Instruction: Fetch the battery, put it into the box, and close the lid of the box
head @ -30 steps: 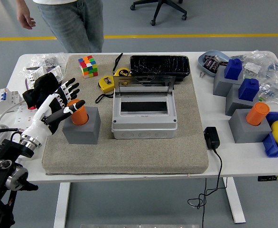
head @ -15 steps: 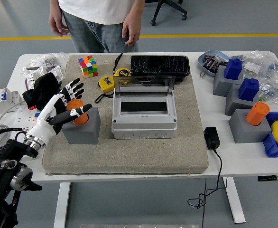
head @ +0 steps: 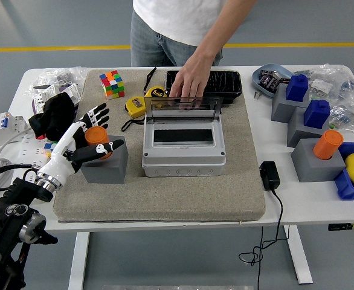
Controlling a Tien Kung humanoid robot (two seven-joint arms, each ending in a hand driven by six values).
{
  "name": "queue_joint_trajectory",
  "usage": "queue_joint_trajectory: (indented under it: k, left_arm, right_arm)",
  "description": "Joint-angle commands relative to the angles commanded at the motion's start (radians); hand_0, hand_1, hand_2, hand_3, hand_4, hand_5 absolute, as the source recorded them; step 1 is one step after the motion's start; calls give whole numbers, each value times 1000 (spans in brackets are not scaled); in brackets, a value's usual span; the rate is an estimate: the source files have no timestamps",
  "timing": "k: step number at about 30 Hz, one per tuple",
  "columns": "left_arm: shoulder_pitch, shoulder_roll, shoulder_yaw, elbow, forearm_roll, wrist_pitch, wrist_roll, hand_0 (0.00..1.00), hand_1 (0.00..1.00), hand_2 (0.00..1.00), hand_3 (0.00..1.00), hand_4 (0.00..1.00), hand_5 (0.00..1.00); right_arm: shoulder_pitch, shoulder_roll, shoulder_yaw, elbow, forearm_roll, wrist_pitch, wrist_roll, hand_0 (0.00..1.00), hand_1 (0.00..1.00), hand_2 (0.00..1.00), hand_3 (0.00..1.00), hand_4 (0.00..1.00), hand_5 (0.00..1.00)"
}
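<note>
Reaching in from the left, your left robot hand (head: 87, 134) has its fingers spread around the orange battery (head: 96, 138), not clamped; the battery stands upright in the grey block (head: 105, 164) on the mat (head: 165, 199). To the right the grey box (head: 183, 147) sits with its lid (head: 183, 108) up. A person's hand (head: 188, 84) rests on the lid's top edge. Your right robot hand is out of view.

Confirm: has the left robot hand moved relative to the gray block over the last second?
Yes. The left robot hand has shifted right, toward the gray block, its fingers now closer around the orange battery.
</note>
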Motion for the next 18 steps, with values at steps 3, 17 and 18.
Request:
queue_joint_trajectory:
  k: [3,17,18]
  left_arm:
    - [1,-1,6,3,-4,10,-2,935,944,920,905,998,10]
    - [-6,-4,37,27,-38,62,-21,871,880,790,750,998,23]
    - [-6,-4,39,29,-41,65,-22,871,880,790,750,998,23]
  right_arm:
    - [-1,0,3,-1,-2,-1,-1,835,814,782,814,998,998]
    - [-2,-1,2,0,-3,-4,-3,836,814,780,811,998,998]
    - [-2,-1,3,0,-3,-4,-3,836,814,780,811,998,998]
